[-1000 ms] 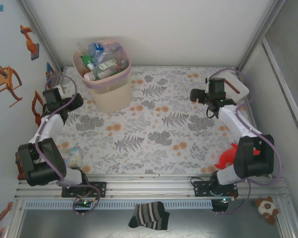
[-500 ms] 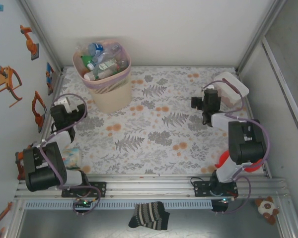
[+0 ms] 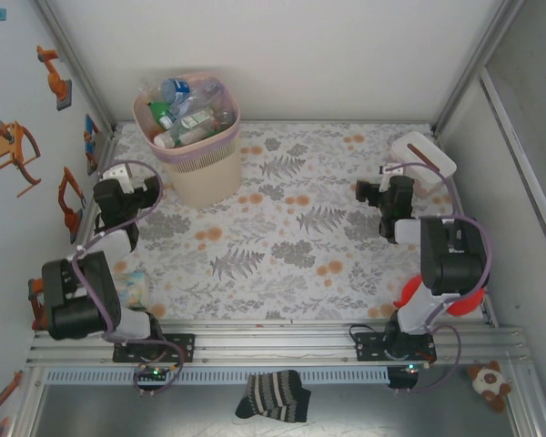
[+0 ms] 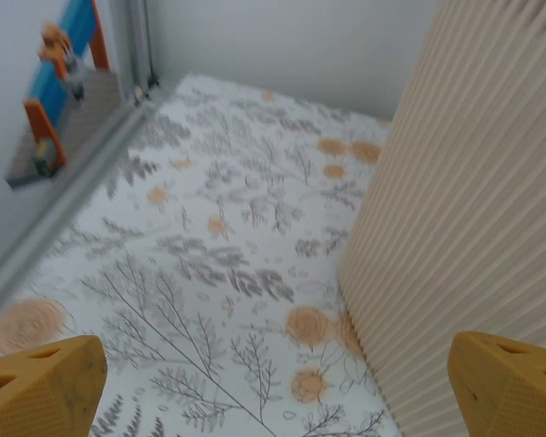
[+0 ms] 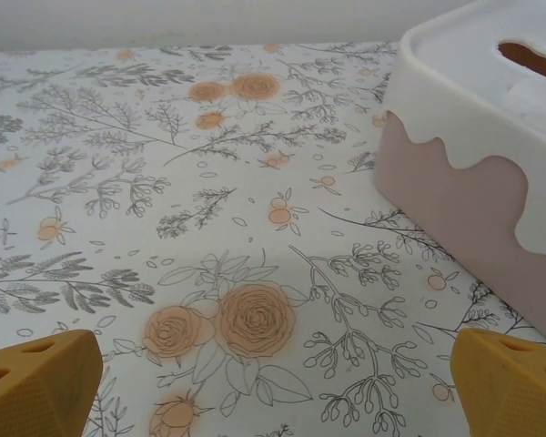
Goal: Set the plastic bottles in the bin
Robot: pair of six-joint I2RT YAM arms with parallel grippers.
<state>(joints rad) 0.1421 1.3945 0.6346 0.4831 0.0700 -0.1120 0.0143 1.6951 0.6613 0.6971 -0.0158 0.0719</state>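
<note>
The floral-patterned table (image 3: 291, 237) lay broad and bare through its middle, hemmed by white walls and a metal rail (image 4: 64, 200) down the left edge. The tall pale pink translucent plastic bin (image 3: 200, 177) stood in the far left corner, and from above I could see the crushed clear and green plastic bottles (image 3: 187, 109) heaped to its rim. A soft, pale plastic packet (image 3: 134, 289) lay on the table, close against the left arm near its base. The left hand (image 3: 116, 193) was raised between the rail and the bin, its orange fingers spread wide with nothing between them. Its wrist camera gave the bin's ribbed wall (image 4: 473, 200) rising just beside the right-hand finger, though I could not tell whether they touched. The right hand (image 3: 382, 193) was likewise spread wide and held nothing. Its wrist camera showed the small white box with a scalloped lid and pink base (image 5: 491, 109) near it on the right, apart from the fingers.
</note>
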